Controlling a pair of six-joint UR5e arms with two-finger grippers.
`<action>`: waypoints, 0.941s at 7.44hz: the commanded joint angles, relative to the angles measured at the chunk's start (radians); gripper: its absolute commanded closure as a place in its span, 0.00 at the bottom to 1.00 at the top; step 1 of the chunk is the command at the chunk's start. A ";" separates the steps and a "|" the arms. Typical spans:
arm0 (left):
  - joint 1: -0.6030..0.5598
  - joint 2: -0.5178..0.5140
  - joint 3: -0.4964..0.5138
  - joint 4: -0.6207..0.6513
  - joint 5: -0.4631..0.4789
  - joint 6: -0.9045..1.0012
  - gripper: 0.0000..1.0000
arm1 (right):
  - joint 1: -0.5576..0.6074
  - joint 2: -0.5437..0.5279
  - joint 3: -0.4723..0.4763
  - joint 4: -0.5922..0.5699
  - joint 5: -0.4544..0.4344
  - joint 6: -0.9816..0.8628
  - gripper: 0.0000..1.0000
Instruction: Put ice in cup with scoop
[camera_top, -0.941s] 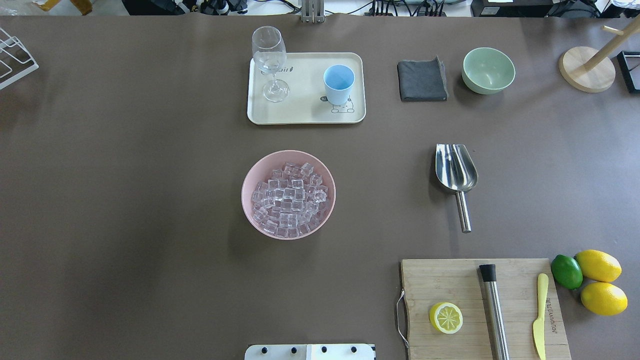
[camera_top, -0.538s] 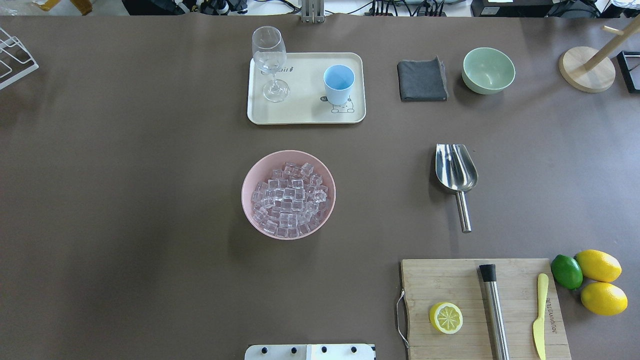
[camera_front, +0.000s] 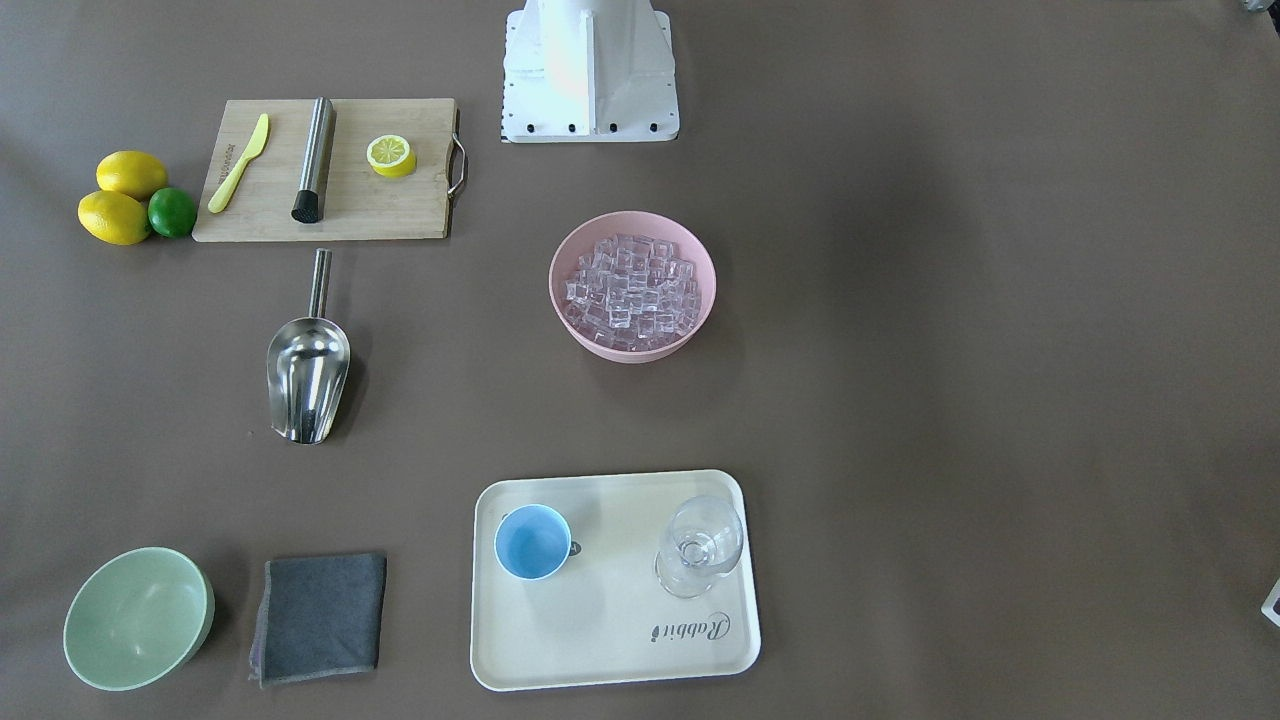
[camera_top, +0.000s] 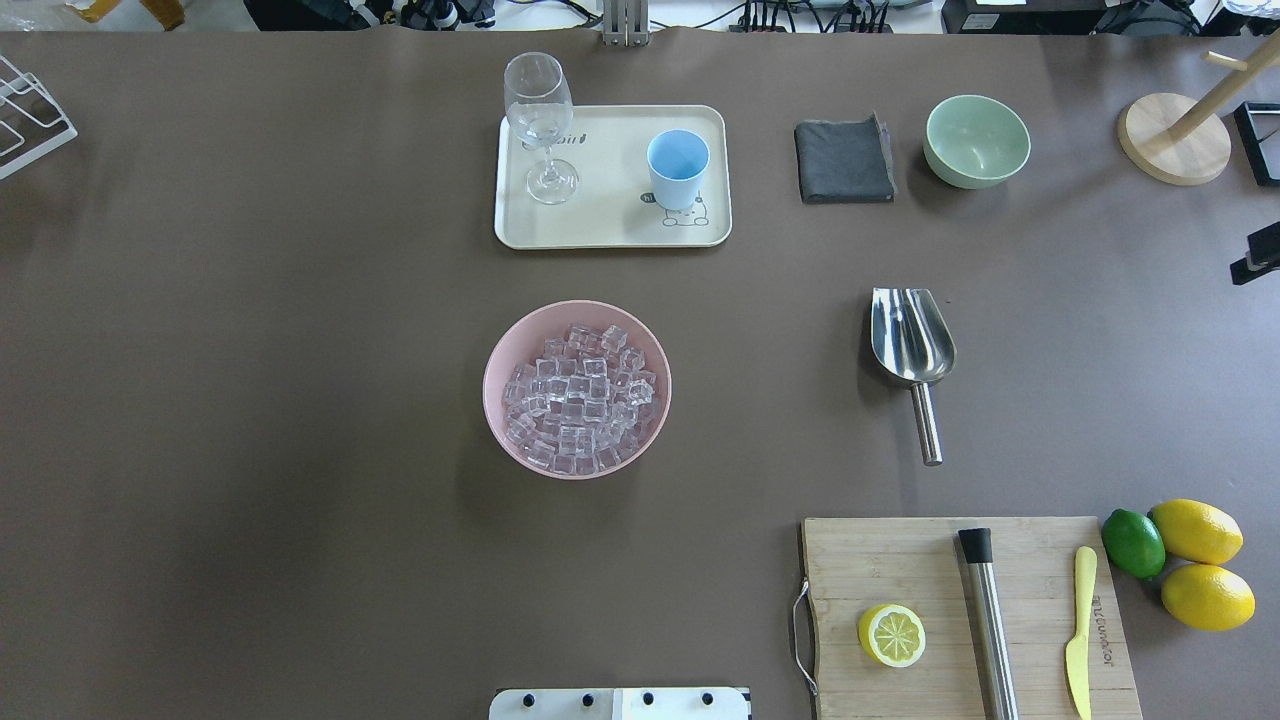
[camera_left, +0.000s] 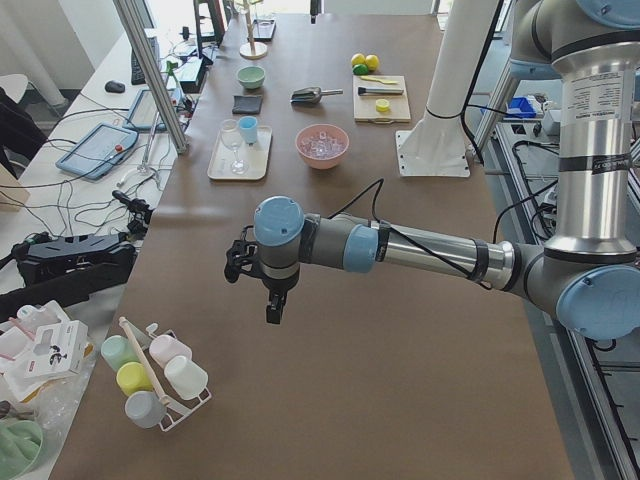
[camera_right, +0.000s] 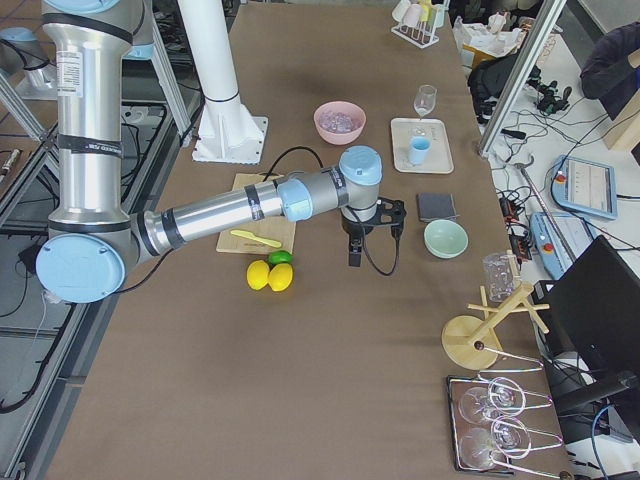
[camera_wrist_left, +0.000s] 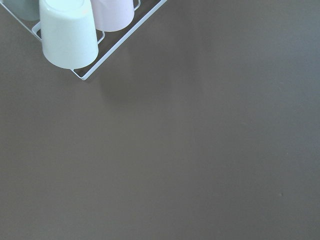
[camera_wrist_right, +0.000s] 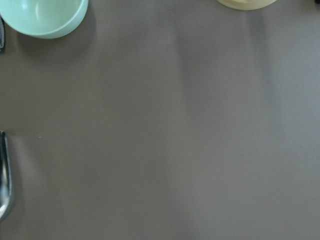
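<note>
The steel scoop (camera_top: 912, 345) lies on the table right of centre, handle toward the robot; it also shows in the front view (camera_front: 308, 375). The ice (camera_top: 578, 395) fills a pink bowl (camera_top: 500, 345) at mid-table. The light-blue cup (camera_top: 677, 165) stands upright and empty on a cream tray (camera_top: 610, 228). My right gripper (camera_top: 1258, 255) just shows at the overhead view's right edge, hanging above the table (camera_right: 354, 258) right of the scoop; I cannot tell its jaws. My left gripper (camera_left: 272, 315) hangs over bare table far left of the bowl; I cannot tell its jaws.
A stemmed glass (camera_top: 538, 110) shares the tray. A grey cloth (camera_top: 845, 160) and a green bowl (camera_top: 976, 140) lie at the back right. A cutting board (camera_top: 900, 560) with half a lemon, a steel rod and a knife is near right. A cup rack (camera_wrist_left: 67, 30) is far left.
A dark part of my right gripper has come into the overhead view at its right edge. Nothing on the table has moved.
</note>
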 joint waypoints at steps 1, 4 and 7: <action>0.096 -0.070 -0.006 -0.044 -0.126 0.007 0.02 | -0.184 0.052 0.061 0.001 -0.013 0.162 0.00; 0.264 -0.149 -0.010 -0.329 -0.122 0.005 0.02 | -0.367 0.148 0.065 0.001 -0.098 0.423 0.01; 0.450 -0.208 -0.002 -0.509 -0.114 0.015 0.02 | -0.531 0.156 0.062 0.072 -0.223 0.586 0.01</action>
